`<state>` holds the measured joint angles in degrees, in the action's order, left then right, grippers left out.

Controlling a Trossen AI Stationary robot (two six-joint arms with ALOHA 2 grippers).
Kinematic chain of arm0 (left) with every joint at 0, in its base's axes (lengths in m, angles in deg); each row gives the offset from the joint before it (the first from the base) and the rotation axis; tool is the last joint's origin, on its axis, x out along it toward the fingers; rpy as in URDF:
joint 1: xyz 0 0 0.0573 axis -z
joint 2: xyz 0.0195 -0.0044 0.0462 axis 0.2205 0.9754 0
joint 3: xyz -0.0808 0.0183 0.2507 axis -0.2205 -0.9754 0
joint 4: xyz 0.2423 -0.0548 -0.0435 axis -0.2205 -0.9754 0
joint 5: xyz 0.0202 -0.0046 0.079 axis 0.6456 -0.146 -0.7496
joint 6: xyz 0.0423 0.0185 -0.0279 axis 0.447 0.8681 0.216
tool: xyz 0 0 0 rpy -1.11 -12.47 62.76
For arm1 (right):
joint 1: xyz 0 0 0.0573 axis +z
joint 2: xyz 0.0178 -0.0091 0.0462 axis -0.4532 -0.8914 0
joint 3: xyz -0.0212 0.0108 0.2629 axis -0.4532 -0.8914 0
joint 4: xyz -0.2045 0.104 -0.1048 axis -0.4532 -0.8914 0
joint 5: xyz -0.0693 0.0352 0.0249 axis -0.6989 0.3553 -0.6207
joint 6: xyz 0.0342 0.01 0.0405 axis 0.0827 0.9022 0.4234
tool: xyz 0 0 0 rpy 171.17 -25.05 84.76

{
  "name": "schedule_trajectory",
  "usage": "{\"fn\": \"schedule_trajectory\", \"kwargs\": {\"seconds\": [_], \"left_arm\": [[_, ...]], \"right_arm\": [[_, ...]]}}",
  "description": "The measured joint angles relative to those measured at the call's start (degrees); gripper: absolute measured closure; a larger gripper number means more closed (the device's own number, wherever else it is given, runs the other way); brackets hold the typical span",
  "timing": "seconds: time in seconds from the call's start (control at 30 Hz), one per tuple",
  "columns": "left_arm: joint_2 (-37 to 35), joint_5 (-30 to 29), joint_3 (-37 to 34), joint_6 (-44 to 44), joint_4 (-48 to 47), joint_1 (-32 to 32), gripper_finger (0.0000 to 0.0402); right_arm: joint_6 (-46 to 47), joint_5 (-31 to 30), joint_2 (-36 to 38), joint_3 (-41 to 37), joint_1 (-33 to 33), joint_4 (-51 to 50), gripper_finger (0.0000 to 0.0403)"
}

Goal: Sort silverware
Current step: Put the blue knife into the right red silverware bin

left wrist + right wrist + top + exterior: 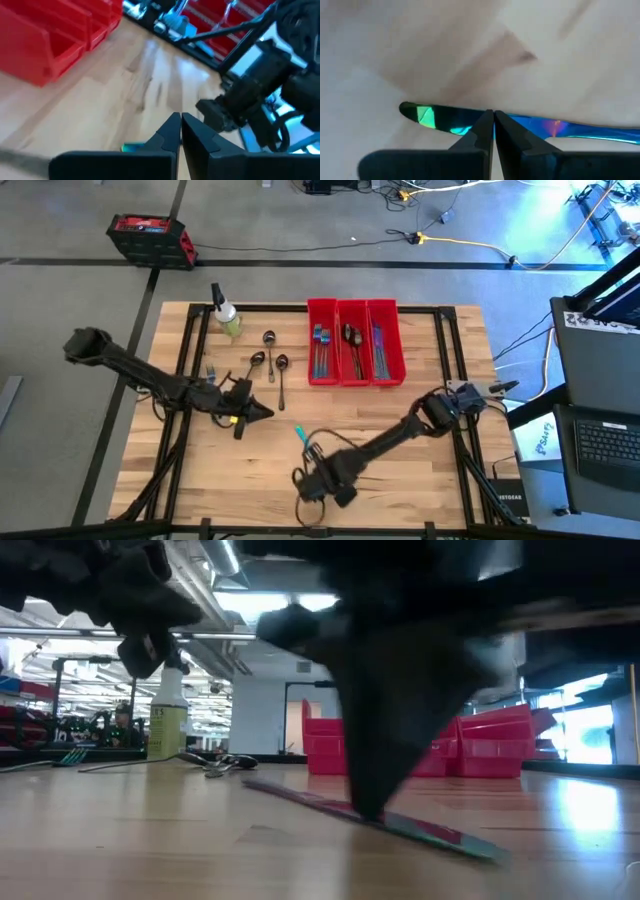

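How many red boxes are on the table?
3. The long red plastic bins stand side by side at the table's far edge: the left bin, the middle bin and the right bin. All three hold silverware; none looks hidden.

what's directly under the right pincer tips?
An iridescent blue-green metal knife is held above the wooden table, in the shut right pincer. The tips cover its middle.

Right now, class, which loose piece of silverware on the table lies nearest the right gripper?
The rightmost spoon, as the iridescent knife is held in the shut right gripper; the spoons lie together farther back by the spray bottle.
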<state>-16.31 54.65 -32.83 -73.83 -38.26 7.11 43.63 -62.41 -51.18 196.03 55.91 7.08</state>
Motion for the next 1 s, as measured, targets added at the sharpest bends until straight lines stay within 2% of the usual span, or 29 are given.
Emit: {"fn": "schedule_trajectory", "kwargs": {"seconds": [0.17, 0.5, 0.6, 0.8, 0.93, 1.0], "left_arm": [[10.22, 0.83, 0.37, 7.30, 13.58, 4.25, 0.0402], [25.33, 0.85, 7.90, 19.00, 14.55, 4.80, 0.0402], [26.70, 1.61, 8.99, 24.70, 14.58, 4.78, 0.0402], [26.45, 0.98, 10.05, 35.94, 16.44, 5.05, 0.0402], [26.41, 1.43, 10.44, 36.84, 15.48, 4.91, 0.0402], [26.41, 2.94, 10.44, 37.81, 15.37, 4.95, 0.0402]], "right_arm": [[3.53, -2.97, 0.00, 0.00, 2.44, -3.34, 0.0403], [10.60, -10.44, 0.92, 0.01, 1.54, -4.64, 0.0403], [13.09, -14.80, 1.44, 0.06, 0.87, -5.54, 0.0403], [15.39, -18.01, 4.59, 0.07, 0.01, -5.88, 0.0403], [18.74, -23.40, 8.56, -0.05, -0.56, -5.24, 0.0403], [19.64, -26.01, 11.97, -2.51, -0.62, -1.29, 0.0403]]}}
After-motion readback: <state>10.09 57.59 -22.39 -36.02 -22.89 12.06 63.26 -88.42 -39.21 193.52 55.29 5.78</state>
